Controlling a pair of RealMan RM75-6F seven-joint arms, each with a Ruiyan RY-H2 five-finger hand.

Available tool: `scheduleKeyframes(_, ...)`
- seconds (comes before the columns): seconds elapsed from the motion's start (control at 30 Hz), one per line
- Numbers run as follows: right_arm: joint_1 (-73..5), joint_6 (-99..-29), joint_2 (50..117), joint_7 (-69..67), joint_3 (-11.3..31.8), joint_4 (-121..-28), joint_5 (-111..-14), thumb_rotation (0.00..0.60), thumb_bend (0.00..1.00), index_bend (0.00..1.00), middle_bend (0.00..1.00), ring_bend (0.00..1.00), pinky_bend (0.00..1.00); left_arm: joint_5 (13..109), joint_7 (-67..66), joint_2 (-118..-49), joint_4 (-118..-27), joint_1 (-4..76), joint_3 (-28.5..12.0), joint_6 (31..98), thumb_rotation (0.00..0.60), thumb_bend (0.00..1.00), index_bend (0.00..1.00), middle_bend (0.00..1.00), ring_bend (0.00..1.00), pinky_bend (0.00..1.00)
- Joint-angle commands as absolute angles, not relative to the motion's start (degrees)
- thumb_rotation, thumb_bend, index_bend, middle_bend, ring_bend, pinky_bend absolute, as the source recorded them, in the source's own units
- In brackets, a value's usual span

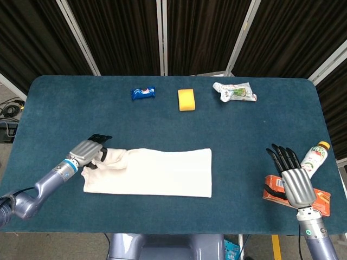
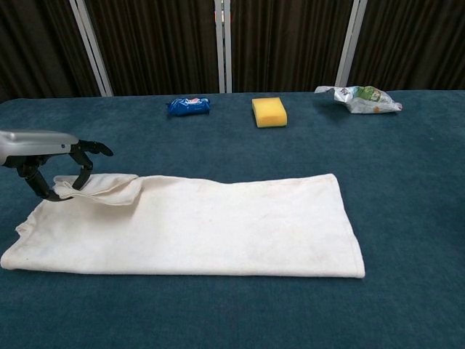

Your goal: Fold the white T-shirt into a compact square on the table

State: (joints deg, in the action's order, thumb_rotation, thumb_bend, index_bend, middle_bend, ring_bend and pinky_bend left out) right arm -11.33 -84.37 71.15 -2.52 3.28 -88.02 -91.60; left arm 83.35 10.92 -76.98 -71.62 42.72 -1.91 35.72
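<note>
The white T-shirt (image 1: 149,172) lies flat on the blue desk (image 1: 260,130), near its front-left. The left hand (image 2: 43,156) pinches the folded-over sleeve (image 2: 102,189). The right hand (image 1: 291,179) hovers with fingers spread, holding nothing. No label is readable.

The T-shirt (image 1: 149,172) lies on the near-left part of the tabletop (image 1: 260,130), with the left robot hand (image 1: 88,151) at its left end, holding the sleeve. Along the far edge sit a snack packet (image 1: 143,92), a sponge (image 1: 186,99) and a crumpled wrapper (image 1: 234,91), left to right. The right robot hand (image 1: 293,181) hovers near the right edge, over a carton (image 1: 322,201) and beside a bottle (image 1: 314,156).
</note>
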Motion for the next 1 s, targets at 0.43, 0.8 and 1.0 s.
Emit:
scheduleKeyframes(0.43, -11.4, -84.1, 71.3, -2.2, 3.3, -87.9, -91.6, 0.6, 0.07, 0.05, 0.03, 0.0, 0.0, 82.6, 7.8, -79.2, -69.8, 43.0, 0.5, 35.1, 0.6, 0.49, 0.74, 0.0, 0.0, 0.0)
scheduleKeyframes(0.8, -11.3, -84.4, 71.1, -2.4, 3.3, -88.1, -91.7, 0.6, 0.08, 0.05, 0.03, 0.0, 0.0, 81.8, 6.5, -79.1, -70.1, 42.9, 1.3, 35.3, 0.6, 0.5, 0.72, 0.0, 0.0, 0.0)
scheduleKeyframes(1.0, -11.2, -84.6, 71.1, -2.4, 3.3, -88.2, -91.8, 0.6, 0.07, 0.05, 0.03, 0.0, 0.0, 81.1, 6.4, -78.7, -70.2, 42.7, 1.6, 35.4, 0.6, 0.27, 0.2, 0.0, 0.0, 0.0)
